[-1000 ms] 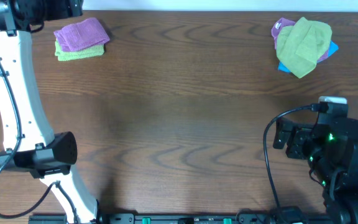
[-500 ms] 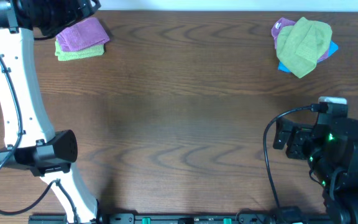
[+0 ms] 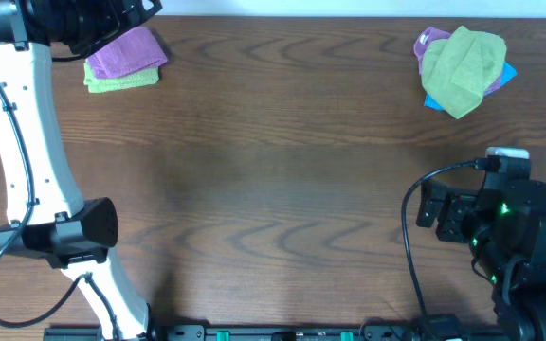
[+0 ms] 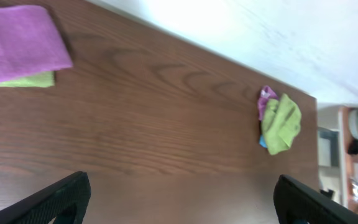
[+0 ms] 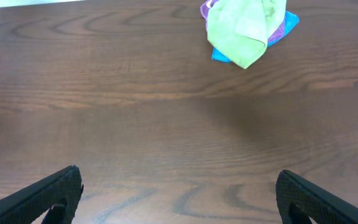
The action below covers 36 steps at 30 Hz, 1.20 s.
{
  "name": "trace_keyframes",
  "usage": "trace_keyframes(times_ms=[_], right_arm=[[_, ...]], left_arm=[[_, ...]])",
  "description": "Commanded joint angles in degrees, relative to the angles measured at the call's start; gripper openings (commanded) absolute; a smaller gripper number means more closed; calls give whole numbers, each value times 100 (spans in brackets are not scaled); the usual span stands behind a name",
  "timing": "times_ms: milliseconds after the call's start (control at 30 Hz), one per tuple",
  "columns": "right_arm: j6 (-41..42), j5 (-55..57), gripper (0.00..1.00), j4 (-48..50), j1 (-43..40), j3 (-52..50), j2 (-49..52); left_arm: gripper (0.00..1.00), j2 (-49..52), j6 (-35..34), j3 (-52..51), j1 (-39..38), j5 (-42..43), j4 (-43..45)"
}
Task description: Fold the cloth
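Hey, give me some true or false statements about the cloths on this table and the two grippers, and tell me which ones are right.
1. The folded purple cloth lies on top of a folded lime-green cloth. True.
2. A blue cloth lies on top of the crumpled lime-green cloth. False: the blue cloth peeks out from beneath the lime-green one.
3. The right gripper is clamped on a cloth. False: it is open and empty above the bare table.
4. The left gripper is open and holds nothing. True.
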Motion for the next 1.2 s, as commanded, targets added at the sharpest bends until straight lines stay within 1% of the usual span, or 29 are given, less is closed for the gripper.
trace_keyframes(times_ms=[0,200,300,400,433,467,600,633,700,800,867,967,1167], right_arm=[[103,114,99,-11,37,-17,2],[103,114,99,-11,37,-17,2],[103,114,99,-11,37,-17,2],[103,114,99,-11,37,-17,2],[103,114,99,-11,37,-17,2],[103,116,99,-11,37,-17,2],[103,114,99,-11,37,-17,2],[103,116,99,-11,37,-17,2],[103,116,99,-11,37,-17,2],[103,114,99,-11,37,-17,2],[103,114,99,-11,37,-17,2],[103,116,99,-11,37,-17,2],[103,114,99,-9,37,-17,2]], left_arm=[[95,35,-59,-20,105,-299,-20],[95,7,-59,-17,522,-282,-46],[95,-17,96,-17,697,-286,-44],[95,-236,511,-20,833,-289,-48],[95,-448,872,-20,835,-310,-24],[95,-621,1069,-20,835,-372,4],[95,-1727,1180,-103,719,-1434,-79],[96,-2063,1351,-229,682,-1641,-136],[95,-2647,1611,-612,675,-1871,-184],[95,-3600,2004,-1600,728,-1993,-175],[95,-4253,2050,-2356,745,-2109,-170],[95,-5265,2291,-3401,741,-2070,-275],[96,-6913,2328,-4562,741,-1860,-597]])
